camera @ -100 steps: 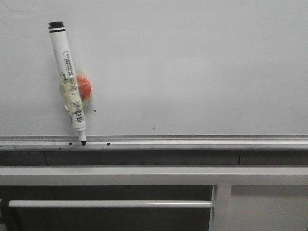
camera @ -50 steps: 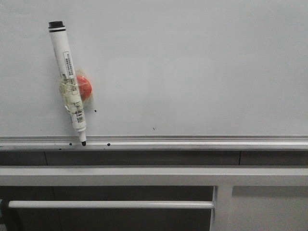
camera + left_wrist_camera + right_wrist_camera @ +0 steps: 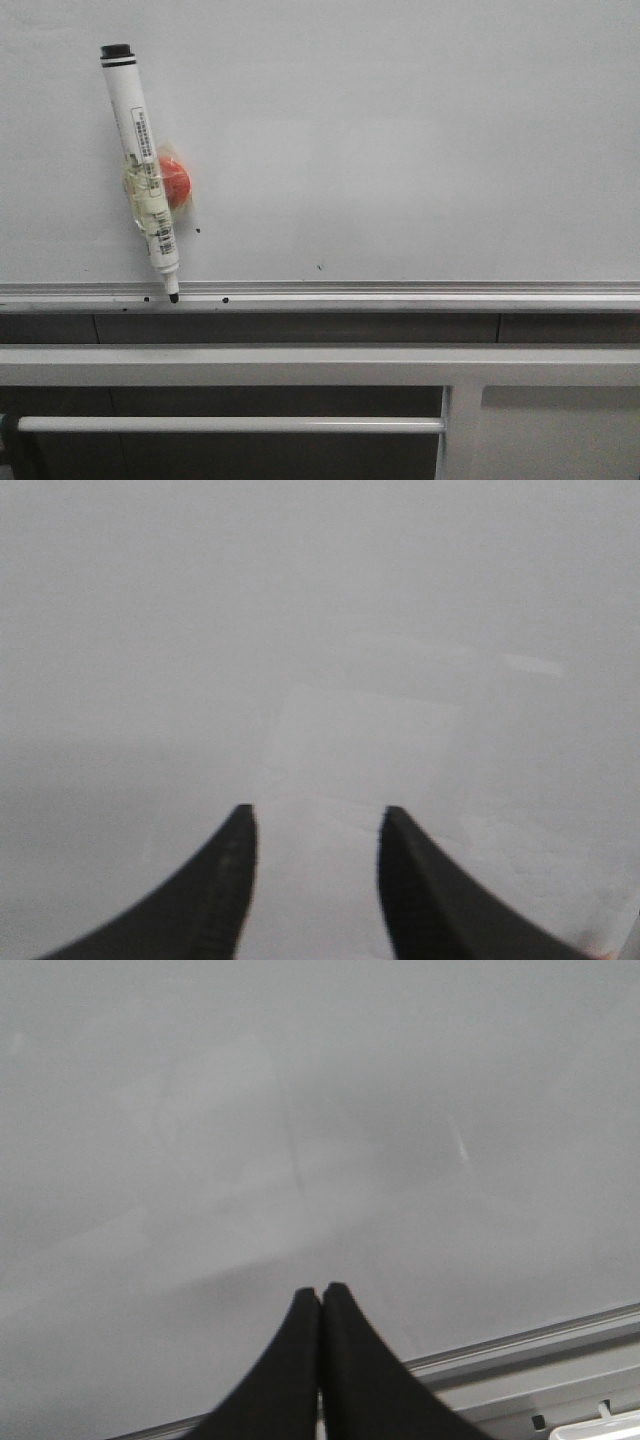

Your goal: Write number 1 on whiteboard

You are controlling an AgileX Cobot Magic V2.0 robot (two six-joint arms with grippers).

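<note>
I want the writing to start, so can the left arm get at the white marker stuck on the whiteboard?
Probably yes: the left gripper is open and empty, and nothing covers the white marker on the whiteboard.

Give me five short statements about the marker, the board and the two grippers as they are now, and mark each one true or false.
1. The marker hangs slanted on the whiteboard, its black tip down at the silver rail. True.
2. A number 1 is already drawn on the board. False: the front view shows only a few small black specks, no stroke.
3. The left gripper is open, with nothing between its fingers. True.
4. The right gripper holds the marker. False: its fingers are pressed together on nothing, and the marker is untouched on the board.
5. Something orange-red sits behind the marker's barrel. True.
</note>
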